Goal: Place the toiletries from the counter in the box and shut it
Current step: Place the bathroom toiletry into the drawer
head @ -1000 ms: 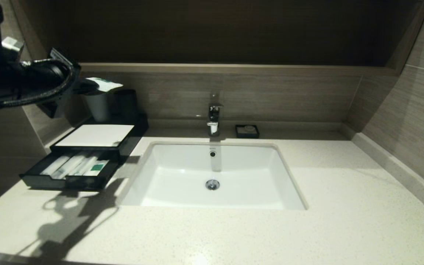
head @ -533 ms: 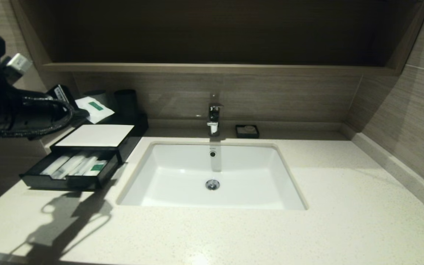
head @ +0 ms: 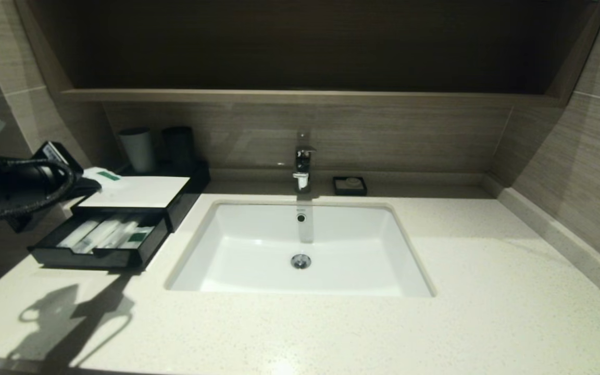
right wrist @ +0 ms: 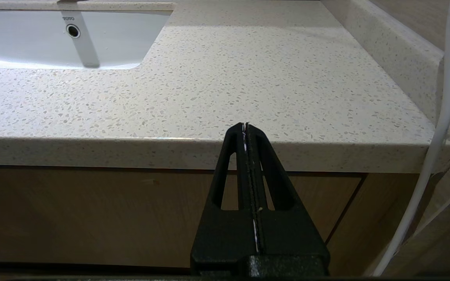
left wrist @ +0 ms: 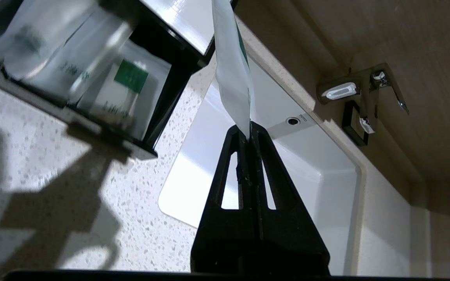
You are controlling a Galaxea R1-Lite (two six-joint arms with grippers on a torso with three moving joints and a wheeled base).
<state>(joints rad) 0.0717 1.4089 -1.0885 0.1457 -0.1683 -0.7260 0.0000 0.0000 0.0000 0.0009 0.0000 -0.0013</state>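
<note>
Left gripper (head: 89,183) has descended from the ledge, clenched on the sachet (head: 103,175) edge above the box (head: 136,191); thin, limp, light film. Right gripper (right wrist: 246,125) closed, parked.

We see a bathroom. A pale speckled bench (head: 487,291) fills the view, with a white sink (head: 300,250) sunk in its middle. At twelve o'clock from the sink stands a shiny tap (head: 302,166). Behind it the wall (head: 383,135) is brown with wood lines. Above that, a long ledge (head: 305,96) runs under a dark recess (head: 305,47). At three o'clock, big tiles (head: 586,166) cover the side wall.
</note>
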